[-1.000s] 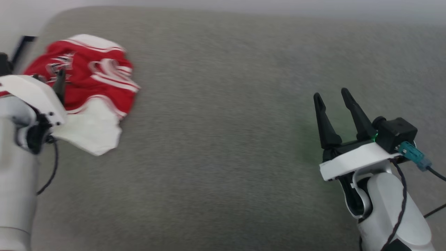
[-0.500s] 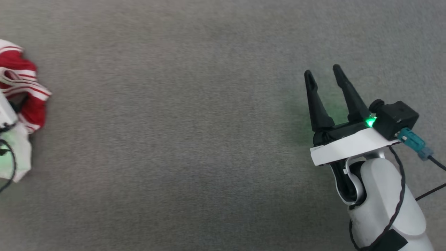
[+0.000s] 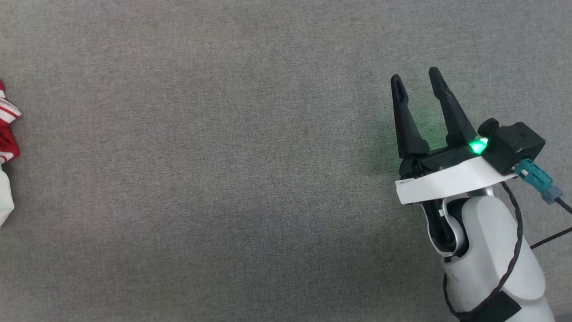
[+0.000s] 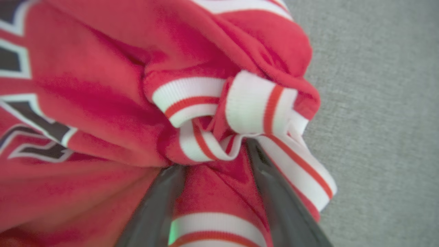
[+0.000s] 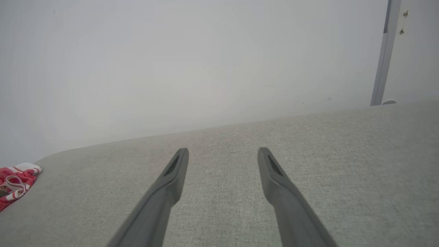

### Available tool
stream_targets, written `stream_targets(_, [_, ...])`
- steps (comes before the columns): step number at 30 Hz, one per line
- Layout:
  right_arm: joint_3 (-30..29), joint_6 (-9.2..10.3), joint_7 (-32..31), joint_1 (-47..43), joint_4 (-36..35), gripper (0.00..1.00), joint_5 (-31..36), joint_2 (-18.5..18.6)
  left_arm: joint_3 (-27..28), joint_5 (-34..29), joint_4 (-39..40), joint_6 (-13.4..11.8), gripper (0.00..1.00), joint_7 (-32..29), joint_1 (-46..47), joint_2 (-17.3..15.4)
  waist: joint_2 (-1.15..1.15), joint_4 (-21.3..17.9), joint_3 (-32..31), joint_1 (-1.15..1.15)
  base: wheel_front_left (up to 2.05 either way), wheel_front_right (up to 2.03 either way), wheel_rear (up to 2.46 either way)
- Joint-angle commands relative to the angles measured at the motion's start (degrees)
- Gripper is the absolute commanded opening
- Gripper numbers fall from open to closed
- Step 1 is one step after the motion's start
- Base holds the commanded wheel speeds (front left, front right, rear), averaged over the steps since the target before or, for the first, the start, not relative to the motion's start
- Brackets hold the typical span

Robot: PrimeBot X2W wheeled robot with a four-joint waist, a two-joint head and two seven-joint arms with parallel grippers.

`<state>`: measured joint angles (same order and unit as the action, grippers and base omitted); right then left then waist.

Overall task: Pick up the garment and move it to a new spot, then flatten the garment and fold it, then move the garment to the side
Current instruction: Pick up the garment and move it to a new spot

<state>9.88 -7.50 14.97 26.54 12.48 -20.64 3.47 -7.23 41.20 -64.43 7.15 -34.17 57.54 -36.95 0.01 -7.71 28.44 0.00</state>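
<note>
Garment position: the red sleeveless jersey of thin soft cloth point(image 4: 103, 103), with white-and-red striped trim and black white-outlined lettering, lies bunched on the grey woven fabric surface point(image 3: 223, 179).

Left wrist view gives you the detail. The lettering sits at its left side and a curl of striped trim folds over near the middle. The left gripper point(image 4: 214, 157) is pushed into the heap. Its two dark fingers stand apart with a ridge of red cloth in the gap, and their tips are tucked under the trim. You cannot tell from this view whether the tips press the cloth.

Head view gives you layout instead. A sliver of red, striped and white cloth sits at its left edge, well apart from the right gripper point(image 3: 415, 77) at the right. That gripper's fingers are spread, with bare grey surface between them and nothing held. A green light point(image 3: 477, 146) glows at the finger base, beside a black camera block point(image 3: 514, 145) with a teal connector point(image 3: 536, 179).

Right wrist view adds the surroundings: a pale wall point(image 5: 171, 68) behind the surface's far edge and a grey upright strip point(image 5: 382, 61) at upper right. The jersey is a small heap at its far left, near the rounded corner of the surface.
</note>
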Motion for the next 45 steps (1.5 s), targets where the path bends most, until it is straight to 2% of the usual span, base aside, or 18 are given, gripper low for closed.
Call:
stream_targets(1, [0.1, 0.02, 0.3, 0.8, -0.5, 1.00, 0.3, -0.4, -2.3, 0.4, -2.9, 0.3, 0.00, -1.4, -5.3, 7.2, -0.01, 0.2, -0.1, 0.00, 0.00, 0.00, 0.00])
stream_targets(3, [0.1, 0.02, 0.3, 0.8, -0.5, 1.00, 0.6, -0.4, -2.5, 0.3, -1.4, 0.4, 0.00, 1.1, -5.1, 6.5, -0.01, 0.5, -0.5, 0.00, 0.00, 0.00, 0.00])
stream_targets(7, [0.3, 0.02, 0.3, 0.7, -0.1, 1.00, 0.6, -0.4, -4.3, -2.6, 2.1, 0.4, 0.00, 10.1, -3.7, 3.4, -0.01, 0.9, -2.4, 0.00, 0.00, 0.00, 0.00])
stream_targets(12, [0.1, 0.02, 0.3, -1.0, 0.5, 1.00, 0.1, -0.4, -8.0, -4.7, 6.9, 0.4, 0.00, 18.6, -2.3, 2.2, -0.01, 1.3, -6.5, 0.00, 0.00, 0.00, 0.00])
stream_targets(17, [-0.6, 0.02, 0.3, -3.3, 1.0, 1.00, -0.4, -0.4, -13.9, -2.1, 15.0, 0.4, 0.00, 22.3, -2.5, 4.1, -0.01, 1.5, -10.5, 0.00, 0.00, 0.00, 0.00])
stream_targets(22, [-1.4, 0.02, 0.3, -4.8, 0.8, 1.00, -1.0, -0.5, -19.9, 0.6, 22.6, 0.4, 0.00, 23.0, -2.9, 4.6, -0.01, 1.0, -12.1, 0.00, 0.00, 0.00, 0.00])
stream_targets(25, [-1.9, 0.02, 0.3, -5.4, 0.4, 1.00, -1.6, -0.5, -24.4, 1.7, 26.5, 0.4, 0.00, 21.4, -1.2, 5.7, -0.01, 0.0, -12.6, 0.00, 0.00, 0.00, 0.00])
stream_targets(32, [-2.3, 0.02, 0.3, -5.8, -0.6, 1.00, -5.0, -0.5, -37.2, 5.9, 37.4, 0.4, 0.00, 14.9, 2.0, 9.4, -0.01, -4.8, -11.6, 0.00, 0.00, 0.00, 0.00])
stream_targets(38, [-3.2, 0.02, 0.3, -5.9, -1.1, 1.00, -7.7, -0.5, -49.7, 11.5, 46.3, 0.4, 0.00, 15.8, 7.3, 13.2, -0.01, -9.1, -9.4, 0.00, 0.00, 0.00, 0.00])
stream_targets(42, [-3.6, 0.02, 0.3, -5.5, -1.3, 1.00, -9.0, -0.6, -56.2, 15.5, 48.4, 0.2, 0.00, 18.1, 11.2, 12.6, -0.01, -11.7, -8.4, 0.00, 0.00, 0.00, 0.00])
stream_targets(45, [-4.2, 0.02, 0.3, -5.8, -1.3, 1.00, -9.7, -0.5, -60.8, 17.6, 47.3, 0.2, 0.00, 16.8, 13.3, 8.7, -0.01, -12.9, -8.3, 0.00, 0.00, 0.00, 0.00])
